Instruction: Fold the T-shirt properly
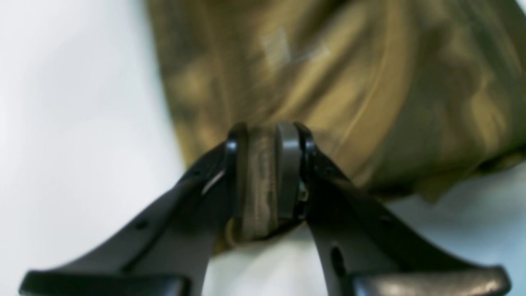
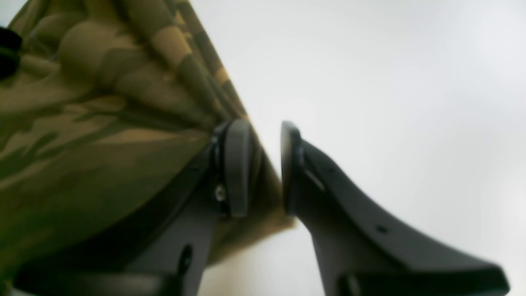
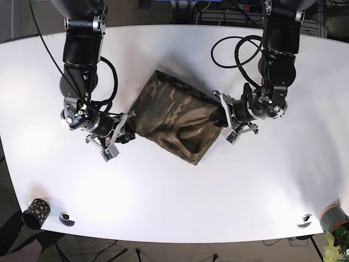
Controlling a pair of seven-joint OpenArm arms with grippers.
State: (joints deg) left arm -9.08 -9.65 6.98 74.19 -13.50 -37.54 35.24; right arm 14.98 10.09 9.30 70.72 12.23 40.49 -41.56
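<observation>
Two arms hold the camouflage-patterned cotton T-shirt (image 3: 173, 117) by opposite edges at the middle of the white table (image 3: 229, 191).

The left gripper (image 1: 267, 172) is clenched on the shirt: its wrist view shows a bunched band of cloth squeezed flat between the two dark pads. The right gripper (image 2: 263, 164) has its jaws parted with a gap between the pads; a fold of fabric runs through that gap, touching the pad nearest the shirt, so it looks closed on the fold. In the base view the shirt lies as a partly folded, rumpled rectangle, with one gripper at each of its opposite sides. Holding both ends probably keeps the cloth taut so the next fold lands flat and even.
</observation>
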